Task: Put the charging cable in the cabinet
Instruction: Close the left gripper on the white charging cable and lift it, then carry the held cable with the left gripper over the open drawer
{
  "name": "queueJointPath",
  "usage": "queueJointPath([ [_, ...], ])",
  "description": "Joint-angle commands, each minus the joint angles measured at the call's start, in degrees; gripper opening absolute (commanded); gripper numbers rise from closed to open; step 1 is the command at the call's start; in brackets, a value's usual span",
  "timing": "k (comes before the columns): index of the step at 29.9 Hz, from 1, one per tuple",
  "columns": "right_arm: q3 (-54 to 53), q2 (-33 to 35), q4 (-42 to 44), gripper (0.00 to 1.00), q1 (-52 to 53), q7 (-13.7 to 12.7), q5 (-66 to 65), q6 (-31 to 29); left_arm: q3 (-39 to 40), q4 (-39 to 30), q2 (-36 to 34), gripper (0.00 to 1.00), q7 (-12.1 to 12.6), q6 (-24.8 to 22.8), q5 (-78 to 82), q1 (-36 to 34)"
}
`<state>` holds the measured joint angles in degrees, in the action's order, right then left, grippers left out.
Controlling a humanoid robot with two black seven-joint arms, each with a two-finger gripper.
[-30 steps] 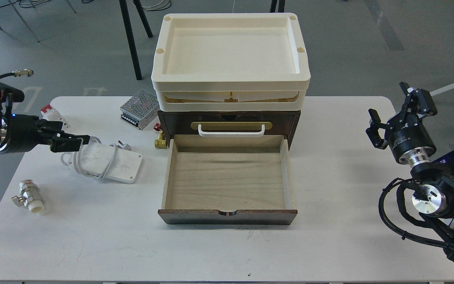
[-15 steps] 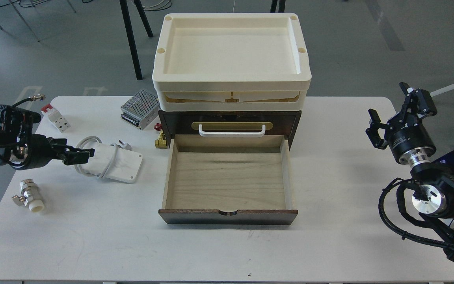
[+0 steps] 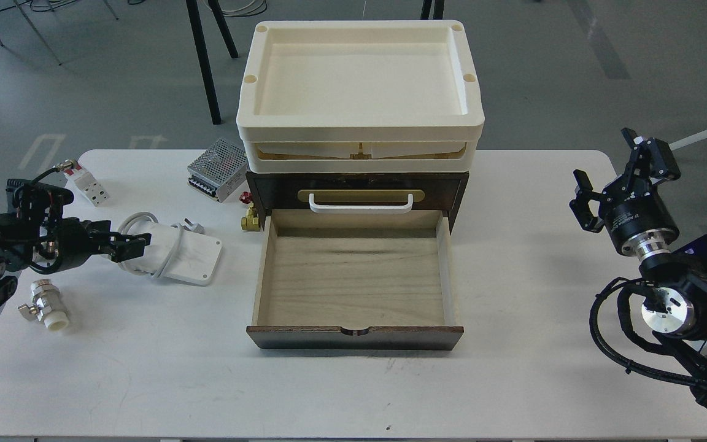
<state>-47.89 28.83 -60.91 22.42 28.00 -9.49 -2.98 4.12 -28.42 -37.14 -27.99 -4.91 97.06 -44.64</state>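
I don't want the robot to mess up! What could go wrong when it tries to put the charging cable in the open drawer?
The left gripper sits at the left edge of the charging cable, near the loose grey cord; its fingers might catch only the cord, so the block could dangle or slip.

Carrying it right, it could bump the brass valve or the wall of the cabinet drawer.

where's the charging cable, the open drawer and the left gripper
charging cable (image 3: 191,258), head view, on the flat white block
open drawer (image 3: 353,276), head view, on its bare wooden floor
left gripper (image 3: 135,244), head view, midway between the fingertips at the cord
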Motion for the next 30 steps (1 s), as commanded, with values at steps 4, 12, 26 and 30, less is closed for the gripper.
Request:
queueJointPath([
  [4, 0.0, 0.0, 0.0, 0.99, 0.0, 0.0, 0.0, 0.0, -2.3, 0.0, 0.0, 0.09, 0.0, 0.6, 0.3, 0.5],
  [12, 0.0, 0.0, 0.0, 0.99, 0.0, 0.0, 0.0, 0.0, -2.4, -0.1, -0.6, 0.01, 0.0, 0.7, -0.3, -0.4],
  [26, -0.1, 0.0, 0.1, 0.99, -0.1, 0.0, 0.0, 0.0, -1.4, -1.7, -10.2, 0.01, 0.0, 1.1, -14.7, -2.4],
  [30, 0.0, 0.0, 0.0, 0.99, -0.1, 0.0, 0.0, 0.1, -0.6, -1.8, -14.6, 0.01, 0.0, 1.1, -23.2, -2.3],
])
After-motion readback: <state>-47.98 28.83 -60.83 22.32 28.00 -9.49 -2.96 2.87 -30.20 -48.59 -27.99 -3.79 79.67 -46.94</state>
